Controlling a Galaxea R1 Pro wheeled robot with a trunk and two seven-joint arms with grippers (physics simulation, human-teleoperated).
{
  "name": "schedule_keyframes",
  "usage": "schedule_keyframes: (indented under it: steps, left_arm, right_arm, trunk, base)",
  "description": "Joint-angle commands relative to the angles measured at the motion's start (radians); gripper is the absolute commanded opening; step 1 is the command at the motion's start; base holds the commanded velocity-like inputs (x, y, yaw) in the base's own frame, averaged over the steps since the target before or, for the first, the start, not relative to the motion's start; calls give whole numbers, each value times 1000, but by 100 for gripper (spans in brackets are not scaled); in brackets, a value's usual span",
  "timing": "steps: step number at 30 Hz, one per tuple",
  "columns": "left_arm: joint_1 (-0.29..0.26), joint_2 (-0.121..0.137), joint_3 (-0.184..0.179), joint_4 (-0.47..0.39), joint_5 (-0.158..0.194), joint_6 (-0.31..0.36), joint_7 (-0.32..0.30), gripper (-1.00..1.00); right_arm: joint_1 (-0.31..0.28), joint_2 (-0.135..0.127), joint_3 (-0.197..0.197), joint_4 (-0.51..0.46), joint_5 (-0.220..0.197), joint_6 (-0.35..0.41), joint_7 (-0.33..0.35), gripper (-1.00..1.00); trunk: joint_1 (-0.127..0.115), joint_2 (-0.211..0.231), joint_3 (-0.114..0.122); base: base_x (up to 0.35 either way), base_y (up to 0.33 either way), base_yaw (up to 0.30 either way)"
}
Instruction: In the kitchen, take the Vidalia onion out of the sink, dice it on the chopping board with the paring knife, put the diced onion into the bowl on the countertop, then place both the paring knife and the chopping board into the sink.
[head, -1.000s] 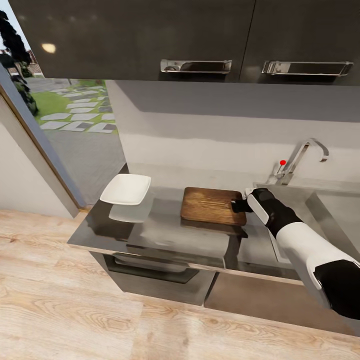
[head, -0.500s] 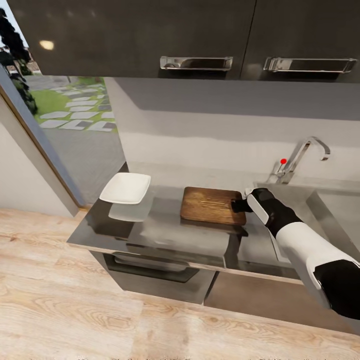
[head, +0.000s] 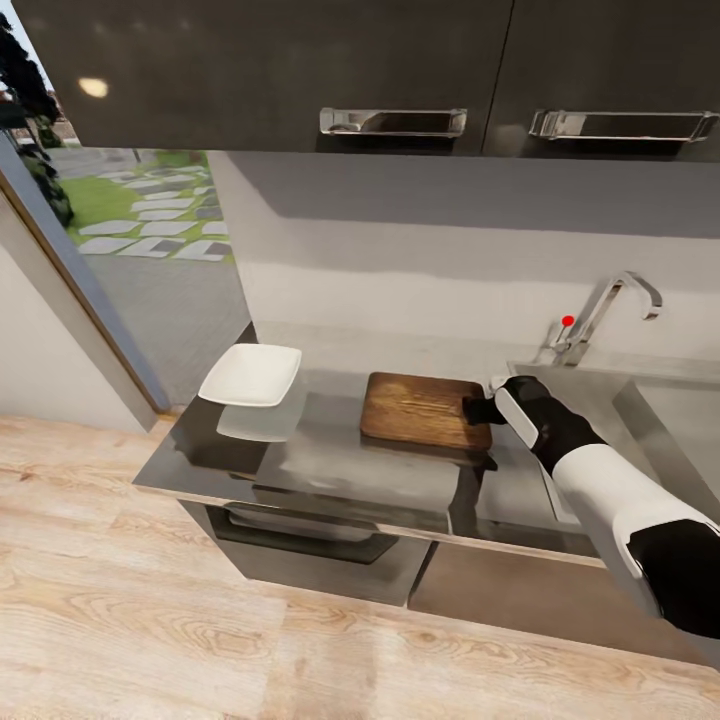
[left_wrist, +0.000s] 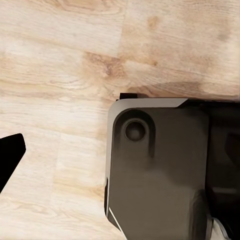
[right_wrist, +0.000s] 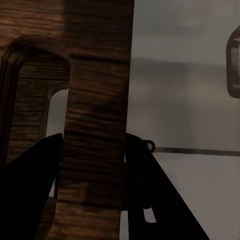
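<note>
Barely anything differs from 1 second ago: the chopping board (head: 425, 411) hangs in the same spot a little above the countertop (head: 330, 470), just left of the sink (head: 665, 420), and the right gripper (head: 484, 409) still pinches its handle end, 2 dark fingers (right_wrist: 30, 195) clamped either side of the wooden strip beside the slot, so the lift toward the sink seems already begun. Outward, the white bowl (head: 251, 375) sits well apart at the counter's left end, with dark wall cabinets (head: 380, 70) above and pale wood floor (head: 130, 620) below.
</note>
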Motion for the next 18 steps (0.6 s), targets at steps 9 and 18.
schedule_keyframes:
  steps: [9,18]
  left_arm:
    - [0,0,0,-2,4,-1,0,100]
    - [0,0,0,-2,4,-1,0,100]
  right_arm:
    - [-1,-1,0,-1,-12,3,-9,-100]
    - [-1,-1,-1,-1,-12,3,-9,-100]
  trunk:
    - [1,-2,-2]
    - [1,-2,-2]
  base:
    - [0,0,0]
    - [0,0,0]
